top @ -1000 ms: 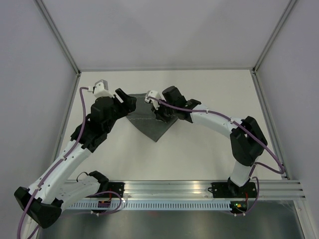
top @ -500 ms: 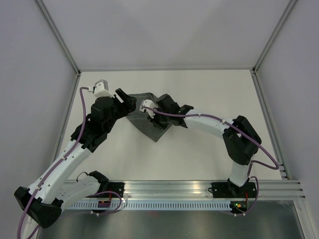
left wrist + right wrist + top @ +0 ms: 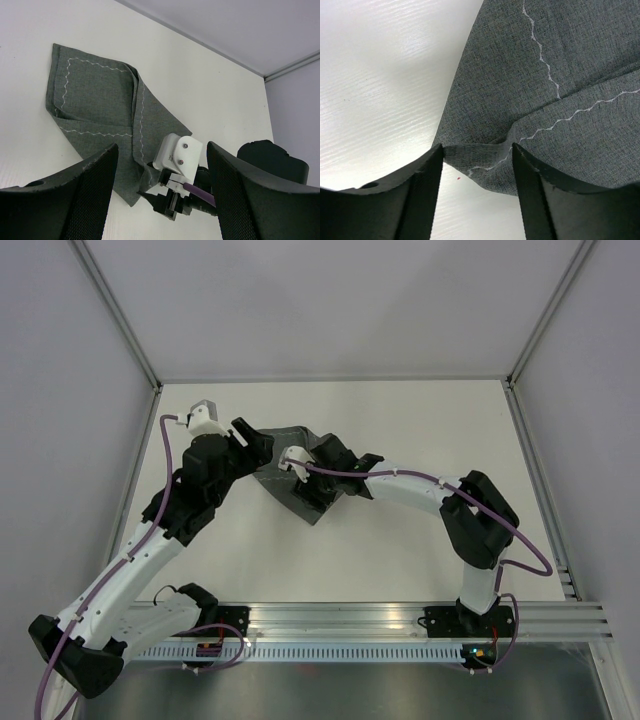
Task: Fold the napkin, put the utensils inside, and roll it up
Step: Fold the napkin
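The dark grey napkin (image 3: 312,512) lies folded and creased on the white table, its light zigzag stitching plain in the left wrist view (image 3: 95,105). My right gripper (image 3: 312,492) is low over its near corner. Its jaws stand apart, and a raised corner of the napkin (image 3: 545,100) lies slack between the fingertips (image 3: 477,150). My left gripper (image 3: 255,445) hovers at the cloth's left edge, open wide with nothing in it (image 3: 162,150). Through its gap the right gripper (image 3: 167,202) shows. No utensils are in view.
White walls and a metal frame (image 3: 130,350) close in the table at the back and sides. The aluminium rail (image 3: 350,625) with both arm bases runs along the near edge. A purple cable (image 3: 420,472) follows the right arm.
The right gripper has lowered to the napkin's near corner, then its jaws have parted off the cloth. The left arm has stayed put.
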`<state>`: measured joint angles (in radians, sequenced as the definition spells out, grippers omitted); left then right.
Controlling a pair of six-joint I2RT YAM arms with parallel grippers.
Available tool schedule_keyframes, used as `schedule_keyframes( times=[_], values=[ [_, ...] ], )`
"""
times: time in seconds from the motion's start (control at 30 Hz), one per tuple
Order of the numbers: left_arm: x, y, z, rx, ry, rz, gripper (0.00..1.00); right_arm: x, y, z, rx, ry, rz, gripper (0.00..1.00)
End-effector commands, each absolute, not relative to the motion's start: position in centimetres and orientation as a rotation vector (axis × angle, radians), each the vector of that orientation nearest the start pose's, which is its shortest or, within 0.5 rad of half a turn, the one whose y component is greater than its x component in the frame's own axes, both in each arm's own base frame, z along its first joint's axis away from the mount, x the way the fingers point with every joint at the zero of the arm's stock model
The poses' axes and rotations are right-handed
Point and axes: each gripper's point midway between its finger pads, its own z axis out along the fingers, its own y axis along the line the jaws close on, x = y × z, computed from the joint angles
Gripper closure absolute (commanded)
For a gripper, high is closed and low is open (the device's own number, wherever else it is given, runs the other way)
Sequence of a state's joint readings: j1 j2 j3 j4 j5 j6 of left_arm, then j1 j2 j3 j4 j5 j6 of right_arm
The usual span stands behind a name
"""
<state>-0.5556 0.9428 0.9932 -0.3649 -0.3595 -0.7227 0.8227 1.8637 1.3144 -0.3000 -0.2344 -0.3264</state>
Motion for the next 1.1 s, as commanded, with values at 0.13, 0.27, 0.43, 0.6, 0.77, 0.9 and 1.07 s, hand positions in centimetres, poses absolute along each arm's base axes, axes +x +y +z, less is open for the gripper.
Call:
schedule_keyframes(
  times=[0.13,0.27,0.43,0.6,0.77,0.9,1.07],
  values=[
    [30.2,-14.6,30.6,-0.390,1.822,-0.573,0.23,30.3,37.9,11.0,-1.375,1.947,0.569,0.31],
    [30.1,-14.7,30.8,-0.382,1.816,-0.578,0.22,30.4,38.1,12.0,-1.345,1.955,0.595,0.30],
    [30.0,-14.8,31.6,-0.344,1.794,-0.589,0.18,32.2,36.9,13.8,-1.244,1.988,0.601,0.29],
    [30.6,-16.7,30.1,-0.232,1.848,-0.608,0.17,36.4,33.1,16.1,-1.009,2.103,0.639,0.29],
    [31.2,-19.8,27.1,-0.056,1.897,-0.585,0.17,42.5,23.5,16.1,-0.692,2.219,0.577,0.30],
    [31.8,-22.9,24.9,0.085,1.935,-0.492,0.16,44.1,18.3,15.2,-0.549,2.274,0.601,0.30],
    [32.3,-27.9,21.1,0.289,1.986,-0.243,0.14,45.2,13.6,13.6,-0.426,2.324,0.616,0.30]
  ],
)
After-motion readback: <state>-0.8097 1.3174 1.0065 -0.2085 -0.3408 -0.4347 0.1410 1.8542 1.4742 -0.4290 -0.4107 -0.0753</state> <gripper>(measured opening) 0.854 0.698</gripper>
